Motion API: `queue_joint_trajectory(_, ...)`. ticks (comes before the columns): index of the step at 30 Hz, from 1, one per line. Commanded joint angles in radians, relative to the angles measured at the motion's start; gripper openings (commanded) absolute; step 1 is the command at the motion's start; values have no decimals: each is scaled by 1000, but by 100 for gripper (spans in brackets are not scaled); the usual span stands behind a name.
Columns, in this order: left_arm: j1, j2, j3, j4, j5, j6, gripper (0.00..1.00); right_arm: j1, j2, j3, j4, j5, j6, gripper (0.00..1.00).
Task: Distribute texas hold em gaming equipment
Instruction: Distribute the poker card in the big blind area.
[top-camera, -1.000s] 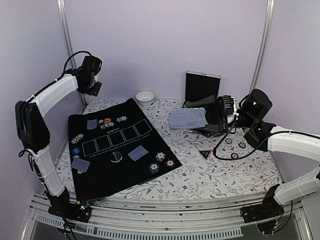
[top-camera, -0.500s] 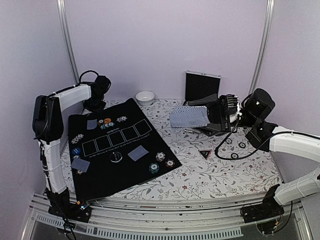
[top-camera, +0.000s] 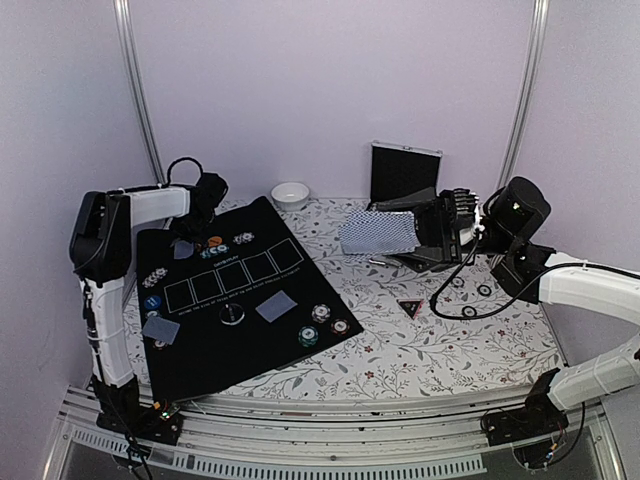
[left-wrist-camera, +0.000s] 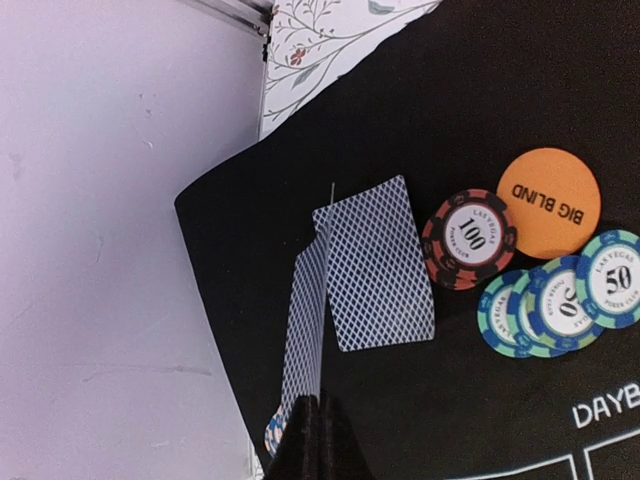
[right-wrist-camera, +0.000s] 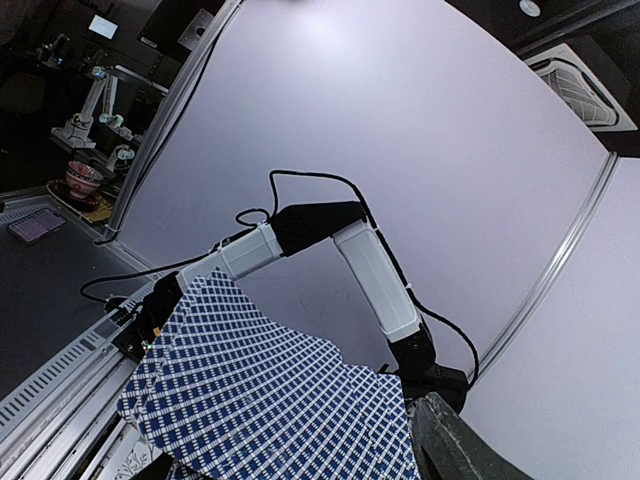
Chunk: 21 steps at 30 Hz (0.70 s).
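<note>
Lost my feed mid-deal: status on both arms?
Left gripper shut on one blue-grey patterned card, edge-on above corner of black mat. Right gripper grips fanned blue-grey card deck. Nothing blocking; second card flat beside it.

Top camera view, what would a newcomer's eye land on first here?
Probably the fan of blue-backed cards that the right gripper holds above the flowered table, in front of the black case. Next comes the black mat on the left, dotted with poker chips. At its far corner the left gripper pinches one card edge-up beside an orange Big Blind disc.
</note>
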Motion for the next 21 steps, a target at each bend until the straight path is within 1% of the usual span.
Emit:
queue_joint_trajectory(1,-6,40,12,40,-28,-2,0,-8,-23,2,20,6,12,60)
queue_joint_trajectory(7,-12,71,34,45,-28,6,0,-10,-26,0,20,5,13,60)
queue_joint_trajectory(21,-20,110,22,52,-4,8,0,-13,-29,-2,20,3,13,60)
